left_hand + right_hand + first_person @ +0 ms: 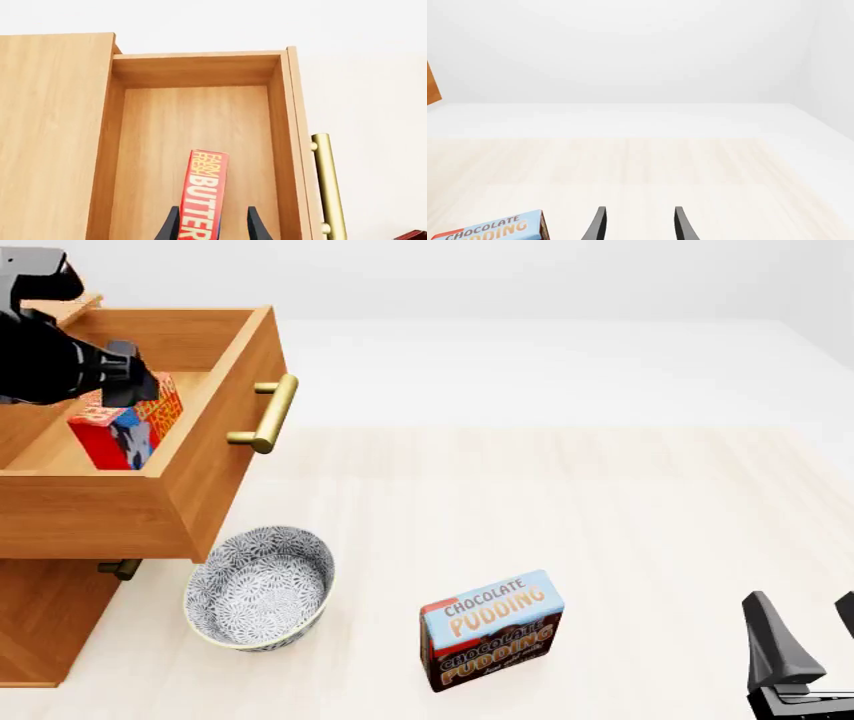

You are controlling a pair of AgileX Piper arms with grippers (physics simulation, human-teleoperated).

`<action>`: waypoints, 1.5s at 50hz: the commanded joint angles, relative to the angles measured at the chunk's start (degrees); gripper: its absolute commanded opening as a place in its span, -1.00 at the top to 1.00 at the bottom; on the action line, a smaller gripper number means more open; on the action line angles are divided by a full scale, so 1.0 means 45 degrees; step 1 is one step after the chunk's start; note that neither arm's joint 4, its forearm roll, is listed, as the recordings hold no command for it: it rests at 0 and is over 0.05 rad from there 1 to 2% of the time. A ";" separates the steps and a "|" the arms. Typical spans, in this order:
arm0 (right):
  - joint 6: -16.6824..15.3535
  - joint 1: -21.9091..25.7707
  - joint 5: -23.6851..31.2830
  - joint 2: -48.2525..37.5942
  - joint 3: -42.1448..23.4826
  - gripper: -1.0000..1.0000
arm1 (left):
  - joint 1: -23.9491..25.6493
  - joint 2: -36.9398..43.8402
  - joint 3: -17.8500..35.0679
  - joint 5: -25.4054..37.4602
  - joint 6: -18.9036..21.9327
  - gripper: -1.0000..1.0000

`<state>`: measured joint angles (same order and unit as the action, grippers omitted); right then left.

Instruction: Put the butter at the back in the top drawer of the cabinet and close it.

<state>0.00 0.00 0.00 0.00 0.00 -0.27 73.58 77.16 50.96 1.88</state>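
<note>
The butter (203, 195), a red box with pale lettering, stands on edge on the floor of the top drawer (200, 115), which is pulled out of the cabinet (40, 630). In the front view the butter (127, 430) sits inside the top drawer (220, 475), just under my left gripper (134, 390). My left gripper (212, 208) is open around the butter, with a gap showing on one side of the box. My right gripper (805, 615) is open and holds nothing, low at the near right of the table.
A brass bar handle (274, 412) sticks out from the drawer front. Below the drawer a patterned grey bowl (258, 588) stands on the table. A blue-and-brown Chocolate Pudding box (491, 630) stands upright near the front middle, well to the left of my right gripper (637, 210).
</note>
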 commanded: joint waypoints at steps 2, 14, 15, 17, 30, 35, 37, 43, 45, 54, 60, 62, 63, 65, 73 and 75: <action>0.0000 0.0000 0.0000 0.0000 0.0000 -1.00 | 0.0311 -0.0881 0.1517 0.1115 -0.0156 -1.00; 0.0000 0.0000 0.0000 0.0000 0.0000 -1.00 | 0.0969 -0.1871 0.3735 0.2382 -0.0214 -1.00; 0.0000 0.0000 0.0000 0.0000 0.0000 -1.00 | 0.1192 -0.1891 0.3876 0.2503 -0.0208 -1.00; 0.0000 0.0000 0.0000 0.0000 0.0000 -1.00 | 0.1501 -0.1974 0.4205 0.2559 -0.0252 -1.00; 0.0000 0.0000 0.0000 0.0000 0.0000 -1.00 | 0.4455 -0.1800 0.4997 0.2339 -0.0132 -1.00; 0.0000 0.0000 0.0000 0.0000 0.0000 -1.00 | 0.5251 -0.1406 0.4499 0.1745 -0.0198 -1.00; 0.0000 0.0000 0.0000 0.0000 0.0000 -1.00 | 0.5713 -0.1159 0.4245 0.1392 -0.0414 -1.00; 0.0000 0.0000 0.0000 0.0000 0.0000 -1.00 | 0.6911 -0.0297 0.3544 0.0403 -0.0813 -1.00; 0.0000 0.0000 0.0000 0.0000 0.0000 -1.00 | 0.7130 -0.0062 0.3275 0.0105 -0.0883 -1.00; 0.0000 0.0000 0.0000 0.0000 0.0000 -1.00 | 0.8056 0.0869 0.2435 -0.0980 -0.1402 -1.00; 0.0000 0.0000 0.0000 0.0000 0.0000 -1.00 | 0.8733 0.1841 0.1854 -0.1858 -0.1829 -1.00; 0.0000 0.0000 0.0000 0.0000 0.0000 -1.00 | 0.8831 0.1993 0.1792 -0.1966 -0.1915 -1.00; 0.0000 0.0000 0.0000 0.0000 0.0000 -1.00 | 0.8909 0.2116 0.1734 -0.2067 -0.2022 -1.00; 0.0000 0.0000 0.0000 0.0000 0.0000 -1.00 | 0.9081 0.2400 0.1646 -0.2309 -0.2198 -1.00; 0.0000 0.0000 0.0000 0.0000 0.0000 -1.00 | 0.9638 0.3554 0.1590 -0.2980 -0.2985 -1.00; 0.0000 0.0000 0.0000 0.0000 0.0000 -1.00 | 0.9595 0.3706 0.1510 -0.3155 -0.3057 -1.00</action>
<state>0.00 0.00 0.00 0.00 0.00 40.02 85.05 85.41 40.71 -8.59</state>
